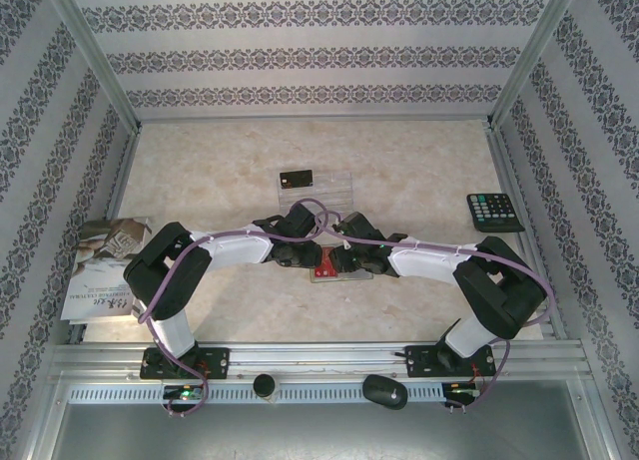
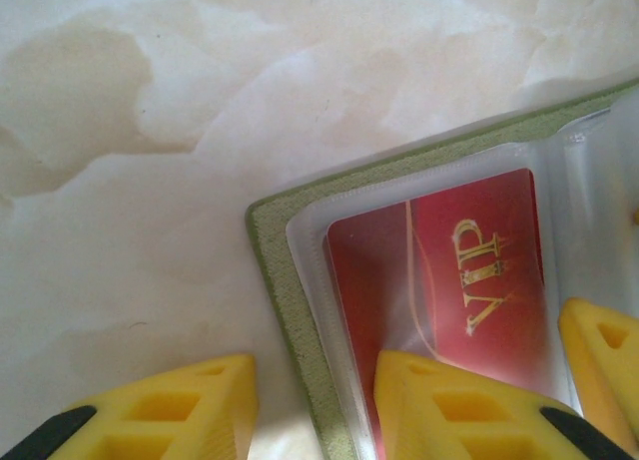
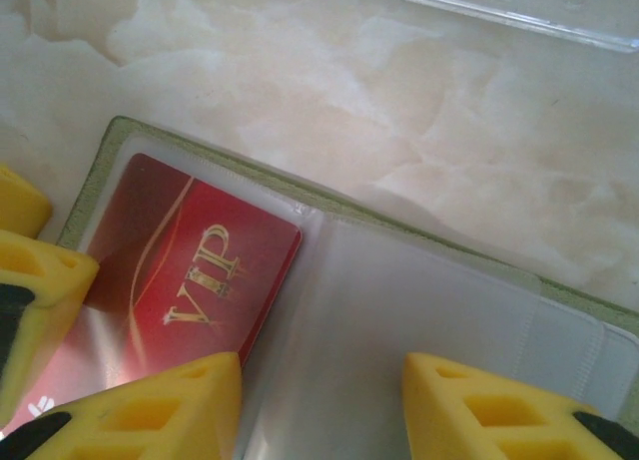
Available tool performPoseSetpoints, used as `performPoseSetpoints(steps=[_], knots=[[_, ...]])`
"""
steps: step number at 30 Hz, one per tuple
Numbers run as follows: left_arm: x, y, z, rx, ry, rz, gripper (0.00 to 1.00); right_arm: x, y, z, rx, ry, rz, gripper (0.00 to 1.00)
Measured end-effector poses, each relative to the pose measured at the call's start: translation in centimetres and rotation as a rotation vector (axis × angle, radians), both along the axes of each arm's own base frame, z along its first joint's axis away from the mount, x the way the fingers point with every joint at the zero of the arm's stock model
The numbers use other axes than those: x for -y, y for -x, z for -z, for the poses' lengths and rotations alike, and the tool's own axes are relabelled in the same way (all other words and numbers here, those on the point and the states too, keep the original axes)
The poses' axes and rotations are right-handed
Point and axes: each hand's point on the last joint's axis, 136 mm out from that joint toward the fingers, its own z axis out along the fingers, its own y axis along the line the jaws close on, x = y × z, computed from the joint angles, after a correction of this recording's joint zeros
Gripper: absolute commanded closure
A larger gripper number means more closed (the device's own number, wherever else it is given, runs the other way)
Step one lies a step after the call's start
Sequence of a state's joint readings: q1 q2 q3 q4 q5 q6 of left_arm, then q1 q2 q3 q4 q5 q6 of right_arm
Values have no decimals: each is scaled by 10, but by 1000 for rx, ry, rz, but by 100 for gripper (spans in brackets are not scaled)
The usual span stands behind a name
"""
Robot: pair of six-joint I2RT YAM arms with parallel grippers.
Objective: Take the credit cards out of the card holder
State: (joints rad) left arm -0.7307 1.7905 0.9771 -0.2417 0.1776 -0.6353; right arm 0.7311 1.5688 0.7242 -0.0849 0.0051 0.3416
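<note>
The olive-green card holder (image 2: pixel 291 315) lies open on the table, its clear pockets up. A red credit card with gold "VIP" lettering (image 2: pixel 469 260) sits in the left pocket (image 3: pixel 190 270). My left gripper (image 2: pixel 315 412) is open and straddles the holder's left edge, one finger on the table and the other on the red card's pocket. Open too, my right gripper (image 3: pixel 321 410) stands over the holder's (image 3: pixel 419 232) clear right pocket, its left finger (image 3: pixel 150 410) at the red card's corner. In the top view both grippers (image 1: pixel 310 252) (image 1: pixel 351 256) meet over the red card (image 1: pixel 324 273). A black card (image 1: pixel 297 178) and a see-through tray (image 1: pixel 327 189) lie beyond them.
A black calculator (image 1: pixel 494 213) lies at the right of the table. A printed booklet (image 1: pixel 100 265) rests at the left by the wall. Patterned walls close in the table (image 1: pixel 419 161) on three sides. The see-through tray's edge (image 3: pixel 499 6) is just past the holder.
</note>
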Motion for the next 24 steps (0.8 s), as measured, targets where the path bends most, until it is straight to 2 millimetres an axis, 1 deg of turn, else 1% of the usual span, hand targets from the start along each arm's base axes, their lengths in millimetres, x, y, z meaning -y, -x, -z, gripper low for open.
performPoseSetpoints(steps=[6,12,18,24], knots=[[0,0,0,1,1,0,63,-4,0,1,-5,-14,-5,52],[0,0,0,1,2,0,62,-8,-7,4,0,-16,1,55],[0,-1,1,1,12,-2,56,-6,-8,4,11,-3,27,56],[1,-1,0,6,22,-1,54,0,-8,5,23,11,56,56]])
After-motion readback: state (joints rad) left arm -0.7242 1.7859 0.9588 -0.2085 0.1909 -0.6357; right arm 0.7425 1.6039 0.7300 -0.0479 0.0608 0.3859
